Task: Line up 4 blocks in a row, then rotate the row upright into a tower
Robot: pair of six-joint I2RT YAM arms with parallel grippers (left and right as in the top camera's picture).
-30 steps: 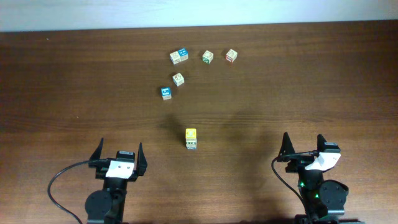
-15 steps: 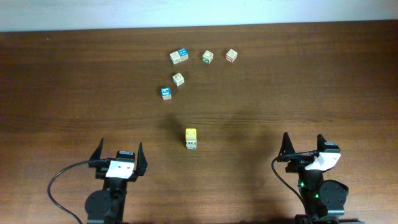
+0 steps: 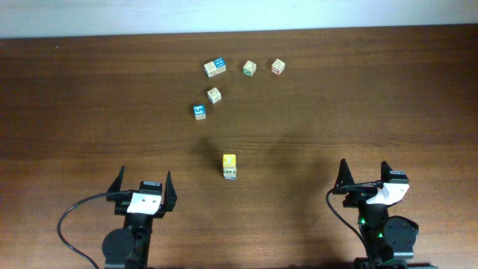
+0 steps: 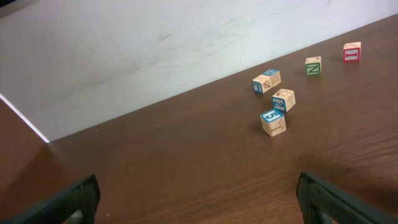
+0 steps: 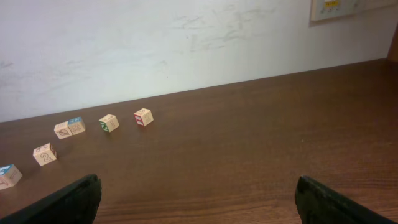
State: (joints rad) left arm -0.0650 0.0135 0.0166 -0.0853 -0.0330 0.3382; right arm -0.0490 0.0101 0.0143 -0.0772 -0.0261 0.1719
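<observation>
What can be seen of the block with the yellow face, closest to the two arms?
The yellow block is a small cube that looks wooden. In the overhead view it is bright yellow, and the block just below it in the picture is pale with a small dark print, too small to read. It rests flat on the dark brown table, near the middle and towards the front edge, well apart from the other blocks farther back. The pale block touches it. Neither wrist view shows it.
</observation>
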